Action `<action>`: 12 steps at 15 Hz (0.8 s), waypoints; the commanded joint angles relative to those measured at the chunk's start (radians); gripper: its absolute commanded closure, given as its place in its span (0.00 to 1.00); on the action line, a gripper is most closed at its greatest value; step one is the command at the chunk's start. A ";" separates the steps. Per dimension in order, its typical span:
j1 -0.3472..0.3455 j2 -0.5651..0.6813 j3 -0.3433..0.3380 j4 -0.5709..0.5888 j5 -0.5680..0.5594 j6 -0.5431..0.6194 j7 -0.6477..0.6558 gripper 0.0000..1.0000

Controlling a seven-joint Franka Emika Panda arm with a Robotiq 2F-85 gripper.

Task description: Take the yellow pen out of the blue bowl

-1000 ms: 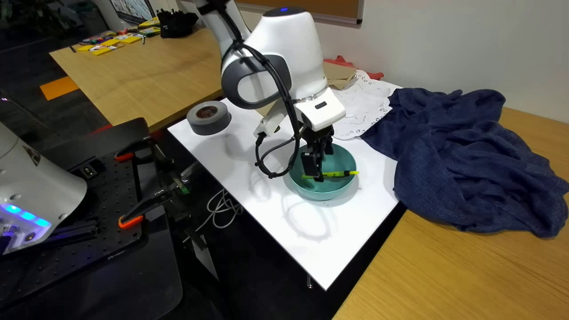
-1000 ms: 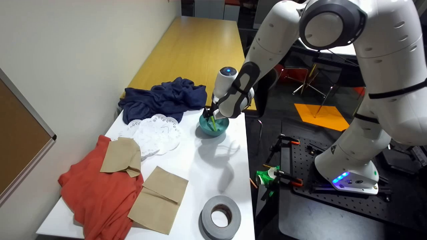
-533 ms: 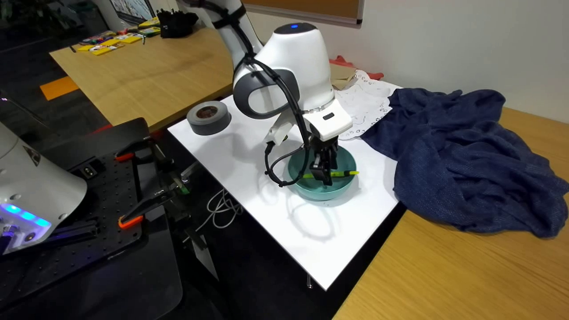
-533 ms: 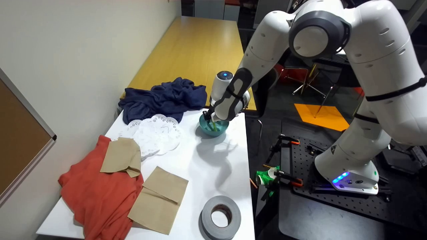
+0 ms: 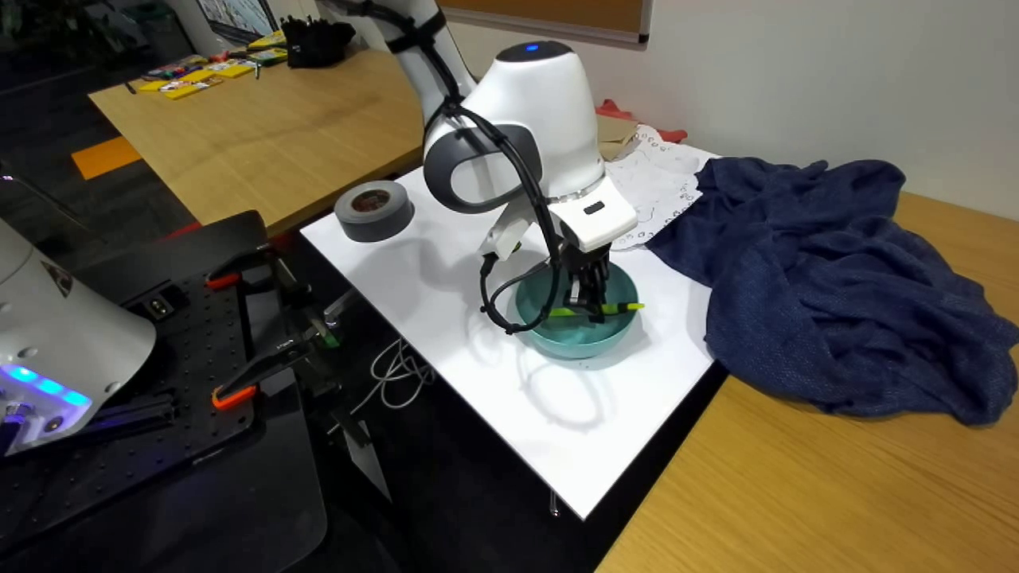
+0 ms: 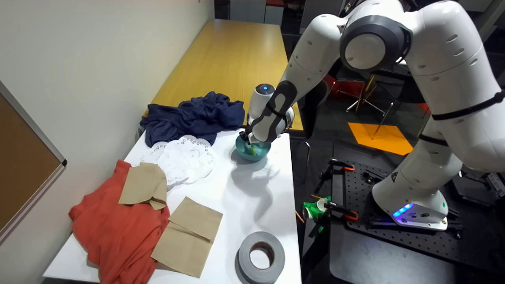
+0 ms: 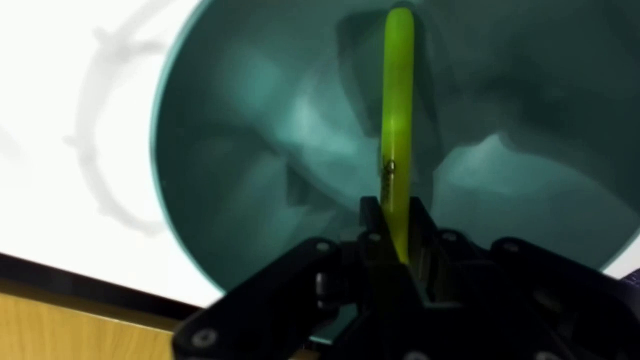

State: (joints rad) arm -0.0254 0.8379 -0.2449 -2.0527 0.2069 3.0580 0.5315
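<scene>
Yellow pen point(image 7: 398, 100): we see it in the blue bowl point(image 7: 215, 165), lying from top centre of the wrist view down into the gripper point(image 7: 393, 212).
Gripper: pinched narrow around the pen, at lower centre there.
White worktop point(image 5: 621, 406): bears the bowl, just right of centre in an exterior view.
Tape roll point(image 5: 376, 223): upper left of it.

- Wrist view: pen point(image 7: 398, 100) in bowl point(image 7: 220, 175), top centre down to between fingers of gripper point(image 7: 393, 205)
- Bowl on table point(image 5: 637, 414), near mid-frame in both exterior views
- In an exterior view: tape roll point(image 5: 378, 227) upper left of bowl, cloth point(image 5: 828, 294) right
- Doilies point(image 6: 185, 159) left of bowl in an exterior view
</scene>
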 commanded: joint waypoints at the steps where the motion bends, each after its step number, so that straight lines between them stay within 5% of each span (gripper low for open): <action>1: 0.045 -0.070 -0.030 -0.066 0.034 0.016 -0.036 0.96; 9: 0.317 -0.273 -0.226 -0.247 0.005 0.075 -0.027 0.96; 12: 0.402 -0.346 -0.239 -0.297 -0.016 0.084 -0.038 0.96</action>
State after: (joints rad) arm 0.2973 0.5926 -0.4604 -2.2560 0.2037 3.1098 0.5310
